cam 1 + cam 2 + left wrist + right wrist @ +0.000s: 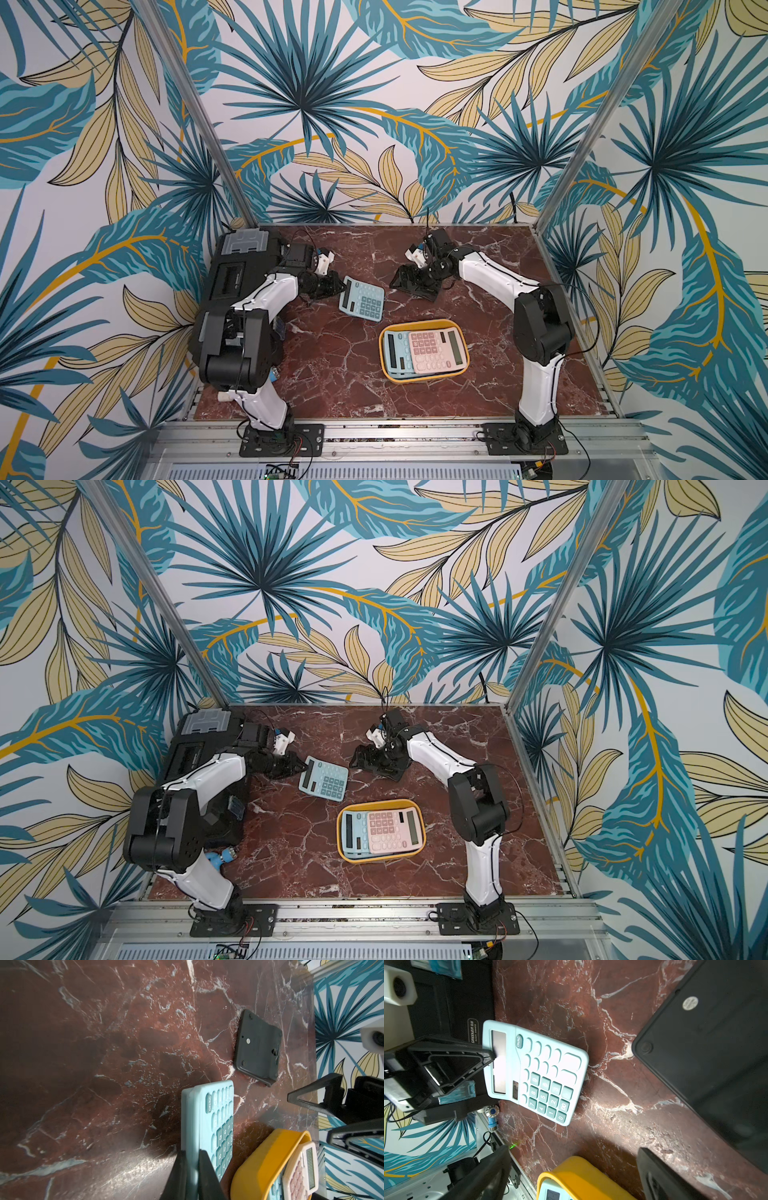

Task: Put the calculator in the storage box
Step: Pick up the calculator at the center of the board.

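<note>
Light blue calculator [362, 298]: above the counter [332, 374], keys up, outside the storage box [424, 322], display end pinched by the left gripper [341, 286]. Storage box: yellow, holds a second blue calculator [397, 351] and a pink calculator [436, 349]. Right gripper [573, 1148]: jaws spread wide, by a black calculator [257, 1049] lying face down.

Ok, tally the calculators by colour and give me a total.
Blue: 2, the loose blue calculator and the boxed blue calculator
Pink: 1, the pink calculator
Black: 1, the black calculator, lying face down
Total: 4 in view
</note>
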`<state>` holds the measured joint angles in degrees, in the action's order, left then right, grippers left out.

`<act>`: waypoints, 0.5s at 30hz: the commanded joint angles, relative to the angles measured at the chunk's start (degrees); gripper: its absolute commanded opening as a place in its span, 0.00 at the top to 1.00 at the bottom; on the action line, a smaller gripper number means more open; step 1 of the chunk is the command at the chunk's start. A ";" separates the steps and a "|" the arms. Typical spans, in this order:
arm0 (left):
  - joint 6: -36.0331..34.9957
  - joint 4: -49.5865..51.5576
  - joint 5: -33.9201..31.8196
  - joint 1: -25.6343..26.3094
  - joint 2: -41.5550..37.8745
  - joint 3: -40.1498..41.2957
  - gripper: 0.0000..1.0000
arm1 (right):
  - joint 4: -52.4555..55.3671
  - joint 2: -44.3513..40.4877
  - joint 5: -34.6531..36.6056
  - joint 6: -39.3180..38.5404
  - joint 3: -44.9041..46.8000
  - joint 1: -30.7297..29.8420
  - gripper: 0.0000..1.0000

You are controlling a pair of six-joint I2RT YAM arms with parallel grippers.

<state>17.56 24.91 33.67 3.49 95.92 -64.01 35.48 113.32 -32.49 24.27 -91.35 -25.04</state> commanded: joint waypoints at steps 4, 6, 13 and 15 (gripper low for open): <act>7.69 -3.93 1.09 -0.57 -5.45 0.72 1.00 | -3.91 -5.24 -0.34 2.61 4.13 1.09 0.01; 10.11 -4.80 1.27 -0.59 -7.42 0.95 1.00 | -6.13 -6.58 -2.02 4.05 5.86 1.59 0.01; 20.05 -13.47 5.50 -0.57 -14.04 5.28 1.00 | -14.67 -9.98 -8.04 9.07 11.84 3.58 0.00; 23.49 -17.05 7.49 -0.47 -15.24 7.42 1.00 | -17.49 -10.93 -9.57 10.27 13.32 3.81 0.01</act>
<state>34.37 15.38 36.73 3.42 82.52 -59.75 23.70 104.29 -38.17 31.57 -80.25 -21.43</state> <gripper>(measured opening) 0.129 0.994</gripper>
